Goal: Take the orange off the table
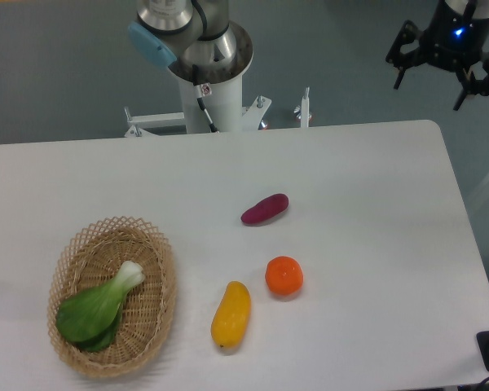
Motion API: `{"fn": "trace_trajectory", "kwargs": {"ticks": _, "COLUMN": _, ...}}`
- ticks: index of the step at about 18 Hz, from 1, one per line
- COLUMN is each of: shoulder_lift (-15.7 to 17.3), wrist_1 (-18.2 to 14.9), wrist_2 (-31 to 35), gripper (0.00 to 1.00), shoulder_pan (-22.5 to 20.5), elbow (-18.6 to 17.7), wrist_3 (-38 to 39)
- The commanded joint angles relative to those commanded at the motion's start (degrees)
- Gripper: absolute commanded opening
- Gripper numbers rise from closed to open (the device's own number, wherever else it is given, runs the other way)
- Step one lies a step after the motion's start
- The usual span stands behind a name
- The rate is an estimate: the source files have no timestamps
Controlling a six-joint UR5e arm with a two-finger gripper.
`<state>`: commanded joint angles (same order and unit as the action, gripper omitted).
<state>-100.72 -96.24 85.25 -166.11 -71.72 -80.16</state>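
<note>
Sitting on the white table (367,187), the orange (284,275) is a bit right of centre and toward the near edge, resting on its own with nothing touching it. The gripper (442,72) is way off at the top right, hanging up past the far right corner of the table, so it's well apart from the orange: the fruit is down and to the left of it in the view. Its two dark fingers look spread apart with a clear gap between them, and it's not holding anything.

Around the orange: a yellow-orange mango-ish fruit (231,314) lies just to its lower left, near but not touching, and a purple sweet potato (265,209) sits further back, also apart. Over on the left there's a wicker basket (159,301) with a bok choy (100,304) lying in it. The arm's base (212,81) stands behind the far edge, around the middle.
</note>
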Motion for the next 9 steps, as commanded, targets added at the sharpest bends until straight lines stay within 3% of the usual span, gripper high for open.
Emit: {"fn": "trace_trajectory", "kwargs": {"ticks": 9, "shoulder_lift": 0.0, "wrist_1": 0.1, "wrist_2": -0.4, "gripper": 1.00, "shoulder_pan": 0.3, "elbow": -1.0, "wrist_3": 0.3}}
